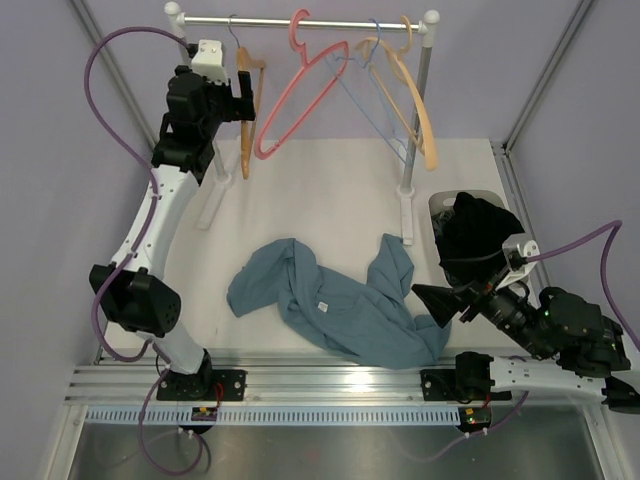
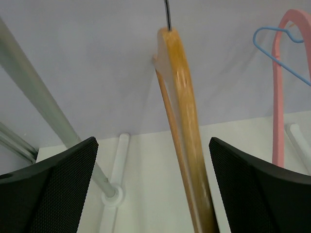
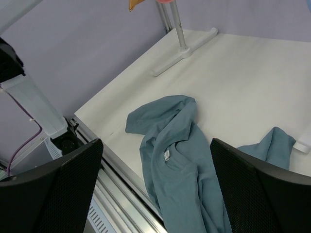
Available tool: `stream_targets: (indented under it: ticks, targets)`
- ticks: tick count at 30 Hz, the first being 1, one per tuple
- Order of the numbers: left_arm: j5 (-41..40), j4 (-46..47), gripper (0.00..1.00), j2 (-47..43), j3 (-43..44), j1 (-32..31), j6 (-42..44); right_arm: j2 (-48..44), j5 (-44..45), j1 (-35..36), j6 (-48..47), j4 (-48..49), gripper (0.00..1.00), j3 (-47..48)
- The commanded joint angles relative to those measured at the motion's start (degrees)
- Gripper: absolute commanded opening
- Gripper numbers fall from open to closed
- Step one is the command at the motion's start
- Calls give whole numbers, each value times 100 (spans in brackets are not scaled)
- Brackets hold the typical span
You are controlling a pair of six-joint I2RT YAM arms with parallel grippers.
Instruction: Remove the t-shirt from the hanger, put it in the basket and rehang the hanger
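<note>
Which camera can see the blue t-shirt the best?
The top external view: the whole crumpled t-shirt fits in the frame. The right wrist view shows most of it closer, with its white label, but the bottom edge crops it. The left wrist view shows none of it.

Left wrist: hanger [image 2: 183, 126] cut by bottom edge, hook [image 2: 167, 13] by top. Right wrist: t-shirt [image 3: 182, 182] runs off bottom edge; label [image 3: 166, 155] unreadable.

Left gripper [image 2: 152, 145], right gripper [image 3: 155, 143]: both gaping.
</note>
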Motion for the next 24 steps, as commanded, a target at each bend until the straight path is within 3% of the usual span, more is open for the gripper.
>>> stream_targets:
  ticks: [1, 3, 7, 12, 14, 18, 24]
  targets:
    - [-33, 520, 99, -1092, -440, 37, -349, 289, 563, 11, -160, -5, 100, 96]
    - [-104, 538, 99, -1786, -965, 37, -588, 649, 1266, 11, -81, -277, 99, 305]
    - [132, 74, 99, -2911, -1706, 37, -1432, 2326, 1663, 3, 331, -638, 99, 894]
    - [686, -561, 99, -4525, -2899, 19, -2064, 3688, 1015, -137, 824, -559, 99, 1527]
    - [897, -561, 99, -5038, -3717, 2, -2215, 4050, 88, -699, 1035, -577, 100, 1573]
    - [1564, -771, 99, -5883, -4580, -16, -2444, 5191, -910, -1114, 1272, -331, 100, 1100]
    - [2321, -992, 99, -6507, -5617, -16, -2374, 5878, -1597, -1123, 1545, 512, 99, 36]
